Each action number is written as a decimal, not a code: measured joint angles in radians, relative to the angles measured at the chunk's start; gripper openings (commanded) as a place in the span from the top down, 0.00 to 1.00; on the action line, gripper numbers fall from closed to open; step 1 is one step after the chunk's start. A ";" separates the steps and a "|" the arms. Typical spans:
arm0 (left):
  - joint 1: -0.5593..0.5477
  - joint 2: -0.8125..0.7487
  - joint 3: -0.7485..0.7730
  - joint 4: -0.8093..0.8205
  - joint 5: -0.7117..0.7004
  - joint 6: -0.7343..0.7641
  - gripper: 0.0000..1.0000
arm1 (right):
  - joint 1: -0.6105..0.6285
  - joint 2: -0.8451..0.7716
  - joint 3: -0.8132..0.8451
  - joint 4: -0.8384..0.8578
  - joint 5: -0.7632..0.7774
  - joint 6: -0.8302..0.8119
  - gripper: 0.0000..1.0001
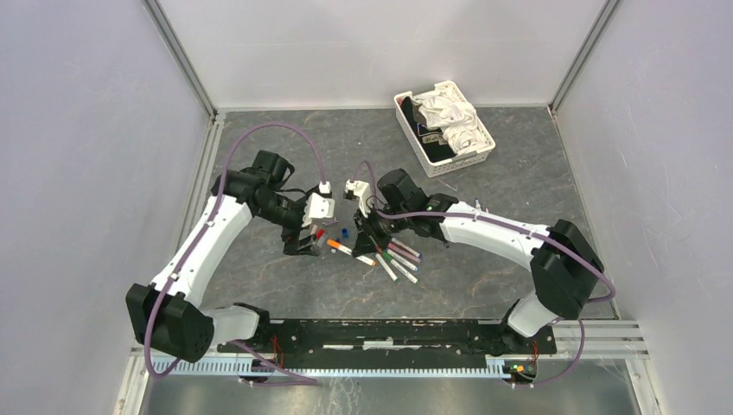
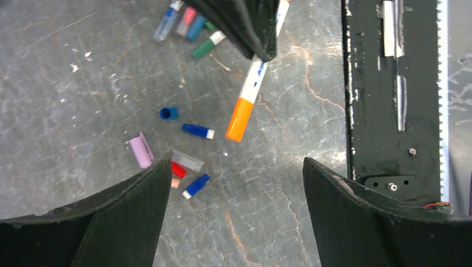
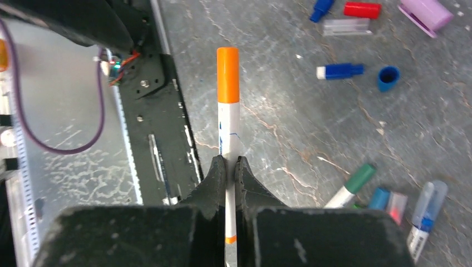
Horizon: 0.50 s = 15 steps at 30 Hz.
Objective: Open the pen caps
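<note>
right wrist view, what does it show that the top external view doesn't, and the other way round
Only right wrist: the right end effector shut on the white barrel of the orange pen, cap on; a clear cap lying loose. Only top external: the basket of cloth, the left arm and right arm whole. Both: the orange pen, a loose blue cap, the other pens.

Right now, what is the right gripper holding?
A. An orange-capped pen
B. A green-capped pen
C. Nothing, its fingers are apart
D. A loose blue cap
A: in the right wrist view the right gripper is clamped on the white barrel of the orange-capped pen, with the orange cap on at the far end.
</note>
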 measured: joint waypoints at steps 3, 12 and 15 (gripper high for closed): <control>-0.040 -0.010 -0.035 0.008 -0.002 0.006 0.14 | -0.015 0.024 0.028 0.000 -0.083 0.006 1.00; -0.184 -0.014 -0.101 0.071 -0.064 -0.005 0.47 | -0.026 0.090 0.080 -0.007 -0.213 0.011 1.00; -0.200 -0.014 -0.102 0.098 -0.096 -0.011 0.57 | -0.029 0.093 0.083 -0.008 -0.235 0.018 1.00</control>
